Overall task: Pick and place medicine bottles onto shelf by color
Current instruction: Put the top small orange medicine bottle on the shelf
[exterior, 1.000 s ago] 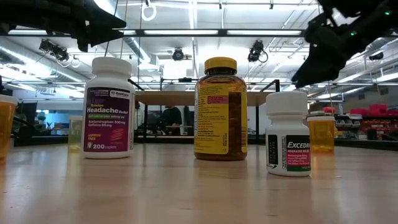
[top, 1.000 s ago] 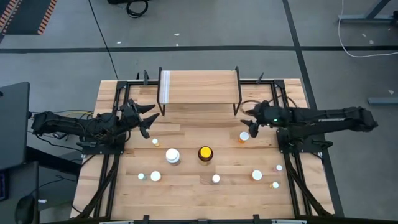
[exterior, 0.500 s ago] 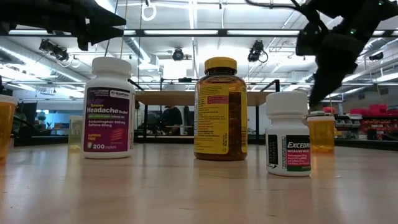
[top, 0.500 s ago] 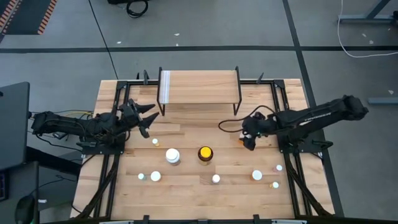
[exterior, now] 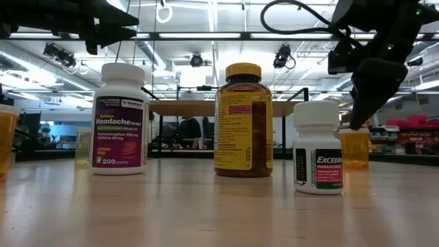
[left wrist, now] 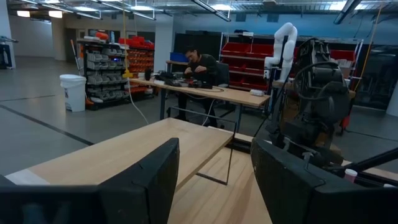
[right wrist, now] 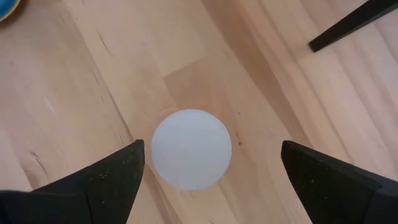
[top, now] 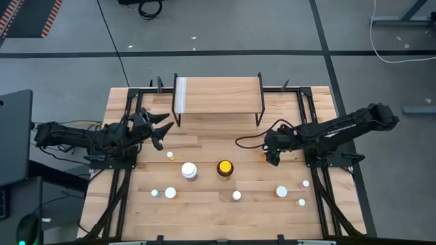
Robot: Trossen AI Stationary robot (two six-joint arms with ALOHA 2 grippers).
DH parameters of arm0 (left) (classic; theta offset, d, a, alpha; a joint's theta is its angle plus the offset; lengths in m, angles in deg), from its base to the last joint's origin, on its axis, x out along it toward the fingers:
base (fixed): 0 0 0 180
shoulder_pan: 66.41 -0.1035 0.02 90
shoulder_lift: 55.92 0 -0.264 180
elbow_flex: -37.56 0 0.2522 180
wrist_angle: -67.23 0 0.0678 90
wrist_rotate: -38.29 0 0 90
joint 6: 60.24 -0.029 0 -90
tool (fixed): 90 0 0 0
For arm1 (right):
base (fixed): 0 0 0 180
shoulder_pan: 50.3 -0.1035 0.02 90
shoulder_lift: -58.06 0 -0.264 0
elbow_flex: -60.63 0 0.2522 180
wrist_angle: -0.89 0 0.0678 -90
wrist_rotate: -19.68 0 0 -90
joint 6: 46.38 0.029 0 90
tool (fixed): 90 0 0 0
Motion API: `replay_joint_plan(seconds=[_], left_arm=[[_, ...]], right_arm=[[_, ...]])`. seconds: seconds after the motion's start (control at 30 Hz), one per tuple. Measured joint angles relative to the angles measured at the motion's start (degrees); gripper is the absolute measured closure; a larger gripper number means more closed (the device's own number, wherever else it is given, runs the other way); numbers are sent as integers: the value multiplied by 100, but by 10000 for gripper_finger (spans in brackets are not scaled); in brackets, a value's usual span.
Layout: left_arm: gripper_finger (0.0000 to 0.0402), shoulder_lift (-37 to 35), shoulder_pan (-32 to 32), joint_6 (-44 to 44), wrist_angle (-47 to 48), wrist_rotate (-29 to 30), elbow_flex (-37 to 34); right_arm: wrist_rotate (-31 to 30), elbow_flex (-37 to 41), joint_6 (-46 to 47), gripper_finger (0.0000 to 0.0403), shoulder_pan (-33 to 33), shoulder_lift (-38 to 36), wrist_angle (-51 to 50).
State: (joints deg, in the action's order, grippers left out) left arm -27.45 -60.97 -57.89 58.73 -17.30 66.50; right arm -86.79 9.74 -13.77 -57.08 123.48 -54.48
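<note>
A small orange bottle with a white cap (right wrist: 191, 149) stands on the table right of centre; the low view shows its orange body (exterior: 354, 149). My right gripper (right wrist: 205, 171) hangs open just above it, pointing down, with one finger on each side of the cap and neither touching it; in the high view the gripper (top: 271, 156) covers most of the bottle. My left gripper (top: 160, 129) waits open and level by the left legs of the shelf (top: 218, 95), holding nothing. The shelf's wooden plank (left wrist: 137, 155) is bare.
A large white bottle (top: 189, 170) and a dark amber bottle with a yellow cap (top: 225, 167) stand mid-table. Several small bottles stand toward the near edge, among them two (top: 170, 193) (top: 281, 192), and one (top: 170, 155) near my left arm. A person sits at a bench (left wrist: 202, 62) beyond the table.
My right gripper has swung toward the table's near edge and come down, tipping from a slant to pointing steeply down. It now stands over the orange bottle it was beside before. No bottle has moved.
</note>
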Motion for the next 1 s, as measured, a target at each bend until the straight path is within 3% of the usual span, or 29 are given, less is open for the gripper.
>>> replay_joint_plan(seconds=[1.0], left_arm=[[205, 2, 0, 4, 72, -1, 0]], right_arm=[[-31, 0, -14, 40, -1, 21, 102]])
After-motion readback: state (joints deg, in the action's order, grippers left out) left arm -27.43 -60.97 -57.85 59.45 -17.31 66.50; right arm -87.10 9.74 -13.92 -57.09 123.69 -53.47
